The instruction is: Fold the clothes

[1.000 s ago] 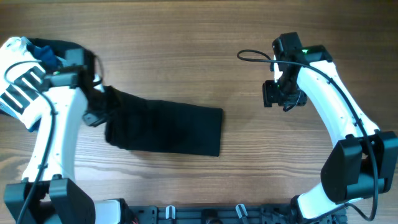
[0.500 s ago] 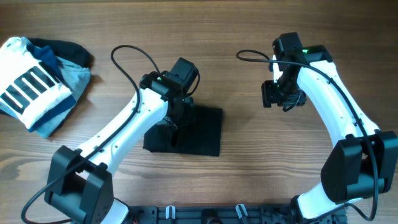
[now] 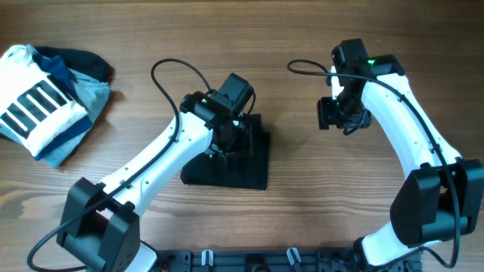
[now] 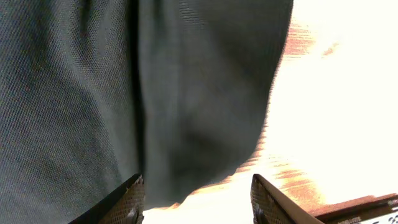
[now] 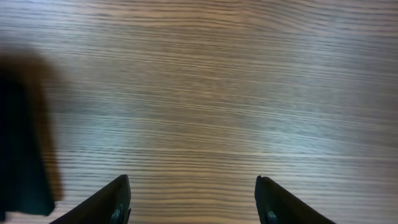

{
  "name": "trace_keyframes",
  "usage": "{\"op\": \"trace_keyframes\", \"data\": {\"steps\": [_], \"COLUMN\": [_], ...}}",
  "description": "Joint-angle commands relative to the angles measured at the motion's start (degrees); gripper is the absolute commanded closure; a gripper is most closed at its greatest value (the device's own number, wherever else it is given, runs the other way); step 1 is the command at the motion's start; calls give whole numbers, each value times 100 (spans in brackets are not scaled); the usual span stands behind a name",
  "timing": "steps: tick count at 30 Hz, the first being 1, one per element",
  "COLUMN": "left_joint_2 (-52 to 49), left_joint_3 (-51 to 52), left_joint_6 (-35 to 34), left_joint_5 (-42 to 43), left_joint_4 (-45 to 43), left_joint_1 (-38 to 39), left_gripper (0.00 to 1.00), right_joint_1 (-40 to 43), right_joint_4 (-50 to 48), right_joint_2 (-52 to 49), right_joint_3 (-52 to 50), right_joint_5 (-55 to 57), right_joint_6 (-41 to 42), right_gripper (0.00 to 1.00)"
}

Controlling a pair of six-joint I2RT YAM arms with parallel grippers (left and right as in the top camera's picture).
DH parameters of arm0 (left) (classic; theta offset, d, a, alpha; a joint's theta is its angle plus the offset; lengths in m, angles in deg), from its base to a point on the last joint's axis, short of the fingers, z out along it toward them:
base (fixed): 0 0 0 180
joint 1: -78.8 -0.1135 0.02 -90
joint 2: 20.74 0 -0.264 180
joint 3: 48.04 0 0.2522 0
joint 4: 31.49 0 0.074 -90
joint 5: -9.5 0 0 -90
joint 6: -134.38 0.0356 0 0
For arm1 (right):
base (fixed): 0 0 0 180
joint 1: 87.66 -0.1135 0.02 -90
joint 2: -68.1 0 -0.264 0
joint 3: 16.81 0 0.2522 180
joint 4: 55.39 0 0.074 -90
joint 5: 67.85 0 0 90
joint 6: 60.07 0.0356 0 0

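The clothes, one black shirt, lie folded into a compact dark block in the middle of the table. My left gripper hangs right over the block's upper part. In the left wrist view its jaws are open, with the black shirt filling the view beyond them and its edge lying between the fingertips, not pinched. My right gripper hovers open over bare wood to the right of the shirt. In the right wrist view, the gripper holds nothing, and the shirt's edge shows at far left.
A pile of other garments, white with black stripes over light-blue and navy, lies at the table's far left. Both arm bases stand along the table's front edge.
My left arm swung from the far left to the centre, carrying the shirt's left end over onto its right half, then opened its jaws and let go. The right arm stayed still.
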Motion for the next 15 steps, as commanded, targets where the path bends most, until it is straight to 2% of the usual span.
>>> {"op": "trace_keyframes", "data": {"steps": [1, 3, 4, 7, 8, 12, 15], "left_joint_2": [72, 203, 245, 229, 219, 28, -339], "left_joint_3": [-90, -90, -90, -90, -87, -87, -87], "left_joint_6": [450, 450, 446, 450, 448, 599, 599], "left_joint_5": [-503, -765, -763, -693, -662, -612, -610], "left_joint_4": [295, 348, 306, 42, -83, -496, -514], "left_joint_1": [-313, -807, -1158, -2013, -2146, -2223, -2203], "left_gripper": [45, 43, 41, 31, 31, 30, 30], "right_joint_1": [-24, -138, -267, -765, -874, -1147, -1178], "right_joint_4": [-90, -140, -205, -592, -761, -1543, -2065], "right_joint_2": [48, 48, 48, 28, -15, -446, -1049], "right_joint_3": [101, 101, 94, -70, -133, -461, -474], "right_joint_5": [-1659, -3075, -3209, -3185, -3178, -2721, -2669], "right_joint_6": [-708, -1165, -1099, -802, -640, 136, 232], "right_gripper": [35, 35, 34, 26, 26, 27, 31]}}
